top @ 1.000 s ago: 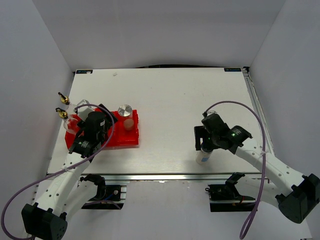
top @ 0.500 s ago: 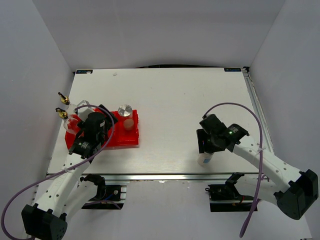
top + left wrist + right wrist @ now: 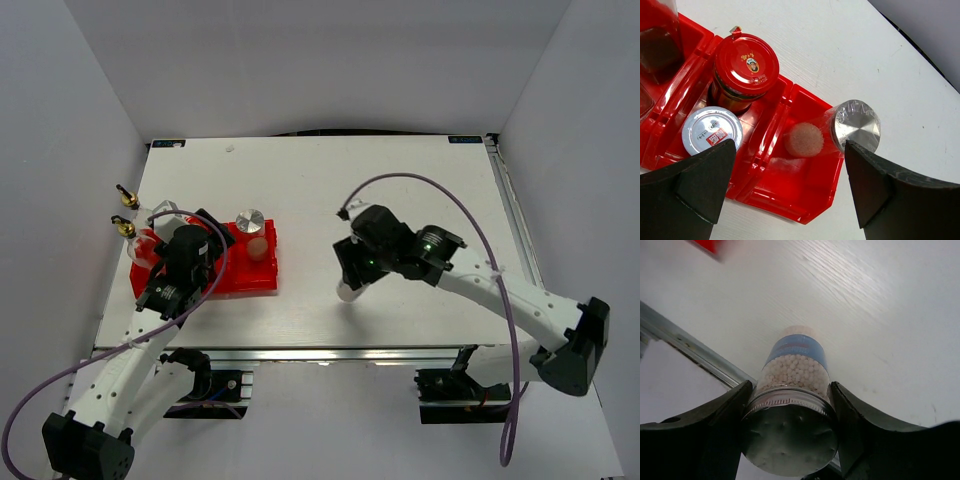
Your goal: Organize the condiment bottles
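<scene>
No full word or number will be legible to you in any view.

- Red-capped jar (image 3: 746, 63), left wrist view: a gold emblem is printed on the cap, a small figure with a few gold characters above it. They are too small to make out.
- White lid (image 3: 711, 131), just near of that jar in the red tray (image 3: 800, 197): it carries a red patch with white characters and a ring of fine grey print. You can't read either.
- Shaker (image 3: 796, 367), right wrist view: a blue band (image 3: 799, 347) wraps the body, edged in red at the far end. The print on it is blurred.
- Counter (image 3: 320, 190), top view: there is a far-left sticker (image 3: 165, 143) and a far-right sticker (image 3: 466, 139). Both are dark with pale marks, too small to read.
</scene>
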Controlling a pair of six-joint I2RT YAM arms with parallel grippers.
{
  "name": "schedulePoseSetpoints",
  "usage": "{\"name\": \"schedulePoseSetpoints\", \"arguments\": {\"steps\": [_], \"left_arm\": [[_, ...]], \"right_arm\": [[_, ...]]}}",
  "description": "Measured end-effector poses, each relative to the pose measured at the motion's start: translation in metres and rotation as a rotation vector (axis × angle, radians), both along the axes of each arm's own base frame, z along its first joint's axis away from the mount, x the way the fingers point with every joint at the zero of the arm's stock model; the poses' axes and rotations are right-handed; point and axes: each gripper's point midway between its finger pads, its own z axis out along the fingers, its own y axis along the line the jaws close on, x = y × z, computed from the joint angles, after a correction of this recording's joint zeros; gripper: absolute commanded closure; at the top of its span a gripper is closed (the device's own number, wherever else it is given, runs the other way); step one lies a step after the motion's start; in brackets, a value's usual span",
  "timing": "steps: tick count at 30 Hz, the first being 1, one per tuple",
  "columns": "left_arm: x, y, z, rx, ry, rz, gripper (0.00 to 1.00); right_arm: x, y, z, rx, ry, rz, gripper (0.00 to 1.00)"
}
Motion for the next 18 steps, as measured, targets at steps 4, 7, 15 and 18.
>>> {"name": "schedulePoseSetpoints", "arguments": {"steps": [4,7,15,18], "left_arm": [[0.000,0.000,0.001,-0.001,-0.003,0.001,0.02],[-0.001,0.000,0.002,-0.004,-0.007,0.002,0.02],[-0.003,0.002,0.008,-0.016,-0.029,0.009,0.02],[-0.003,0.002,0.008,-0.018,-0.032,0.011,0.02]], "right_arm": [[0.012,0.061,0.027,0.054,-0.071,0.134,1.00],[0.023,0.105,0.043,0.082,-0.106,0.213,1.00],[0.056,0.201,0.058,0.142,-0.166,0.310,1.00],[0.062,0.220,0.054,0.148,-0.167,0.327,1.00]]}}
